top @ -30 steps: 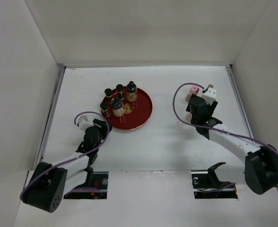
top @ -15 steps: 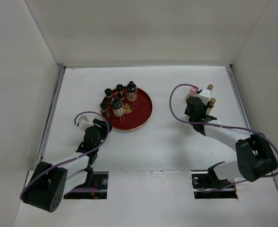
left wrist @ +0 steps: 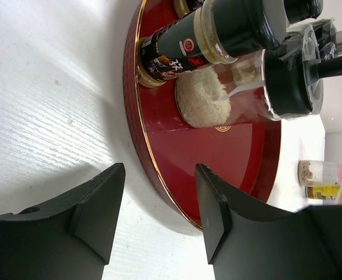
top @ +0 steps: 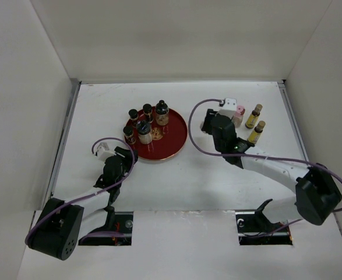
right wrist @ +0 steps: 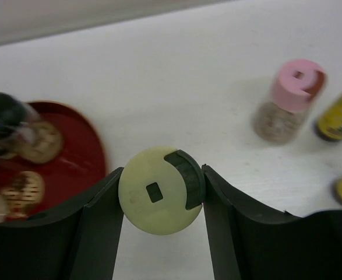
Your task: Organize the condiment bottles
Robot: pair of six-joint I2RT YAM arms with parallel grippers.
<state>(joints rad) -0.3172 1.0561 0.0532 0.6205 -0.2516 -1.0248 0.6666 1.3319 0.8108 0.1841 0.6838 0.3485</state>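
My right gripper (right wrist: pixel 162 186) is shut on a jar with a cream-white cap (right wrist: pixel 156 192), held above the table between the red tray (right wrist: pixel 83 151) and a pink-capped jar (right wrist: pixel 290 99). In the top view this gripper (top: pixel 208 122) is just right of the tray (top: pixel 179 140) and hides the jar. Two yellow bottles (top: pixel 253 116) (top: pixel 257 132) stand right of the pink-capped jar (top: pixel 239 112). Several dark-capped jars (top: pixel 144 125) stand on the tray's left half. My left gripper (left wrist: pixel 159 169) is open and empty at the tray's near-left rim (left wrist: pixel 141 146), also seen from above (top: pixel 127 154).
White walls close in the table on the left, back and right. The tray's right half (top: pixel 171 131) is bare red. In the left wrist view a dark jar (left wrist: pixel 217 32) and a glass jar with white grains (left wrist: pixel 246 87) stand close in front.
My right arm has swung left from the back-right bottles towards the tray with the cream-capped jar, uncovering the two yellow bottles. The left arm has not moved.
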